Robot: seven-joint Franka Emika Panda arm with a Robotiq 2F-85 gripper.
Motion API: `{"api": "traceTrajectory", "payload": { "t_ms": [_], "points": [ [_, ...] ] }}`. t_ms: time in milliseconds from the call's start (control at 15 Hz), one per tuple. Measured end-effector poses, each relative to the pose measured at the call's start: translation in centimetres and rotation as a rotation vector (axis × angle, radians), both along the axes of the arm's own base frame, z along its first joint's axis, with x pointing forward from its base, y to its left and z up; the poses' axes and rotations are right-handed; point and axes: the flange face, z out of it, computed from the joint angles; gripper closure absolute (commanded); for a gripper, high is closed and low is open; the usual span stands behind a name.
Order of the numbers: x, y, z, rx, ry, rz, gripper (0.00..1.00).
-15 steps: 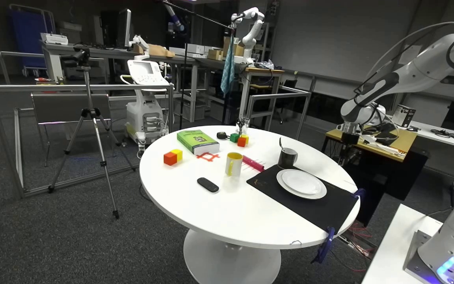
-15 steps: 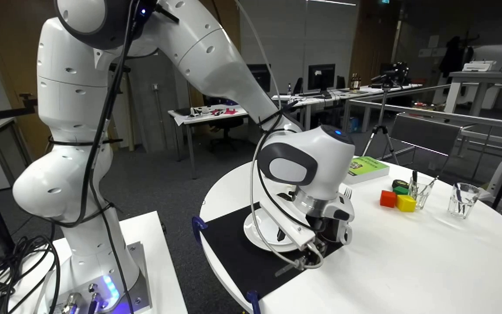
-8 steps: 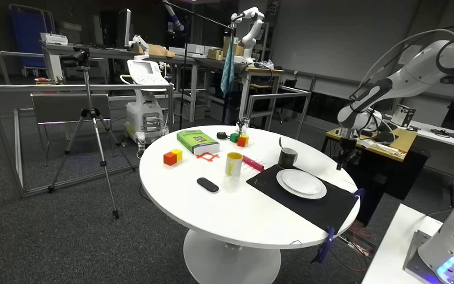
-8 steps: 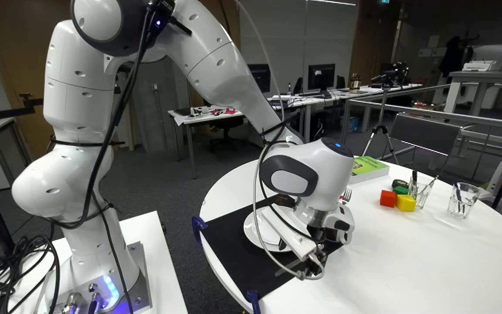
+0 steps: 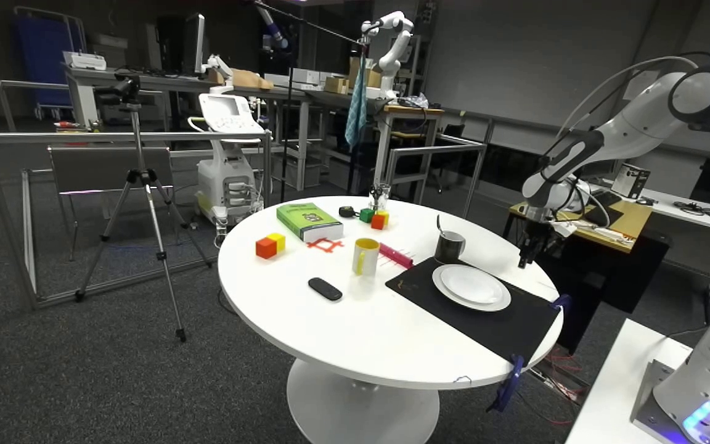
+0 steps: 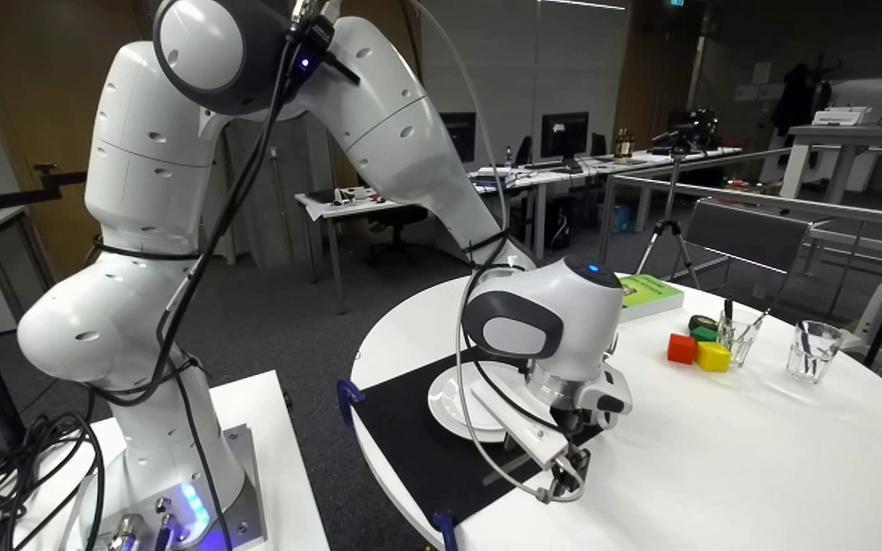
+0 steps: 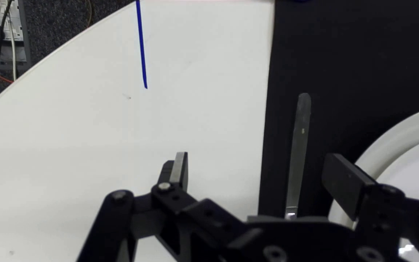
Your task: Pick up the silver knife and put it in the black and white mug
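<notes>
Centring over the silver knife (image 7: 299, 153) should come next. It lies on the black mat (image 7: 340, 62) below the jaws, which stand spread and unloaded. Its long axis, nearly parallel to the mat's adjacent edge, crosses the closing direction, off-centre towards the white plate (image 7: 409, 136). Compared with one second ago, the jaws sit lower, farther over the counter (image 7: 202, 102).

The robot arm (image 6: 410, 145) extends over the round white tabletop (image 6: 717, 459); its fingers (image 6: 579, 463) are partly hidden. The black mat (image 6: 429, 468) carries two stacked white plates (image 6: 447, 404) and, beside them, the silver knife (image 6: 504, 470), partly hidden by the arm. Two blue clamps (image 6: 347, 399) are fitted at the mat corners. Farther along: red cube (image 6: 681, 349), yellow cube (image 6: 713, 357) and green cube (image 6: 704, 334), grouped near two glasses (image 6: 815, 352); green book (image 6: 649, 295).
</notes>
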Motion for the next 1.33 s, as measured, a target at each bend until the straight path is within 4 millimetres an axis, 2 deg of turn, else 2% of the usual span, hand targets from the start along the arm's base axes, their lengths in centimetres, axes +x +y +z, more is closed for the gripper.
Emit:
{"api": "traceTrajectory", "payload": {
  "t_ms": [800, 1333],
  "points": [
    [1.8, 1.1, -2.1, 0.003, 0.003, 0.032, 0.0],
    [3.3, 2.2, -3.1, -0.022, -0.025, -0.016, 0.0]
  ]
}}
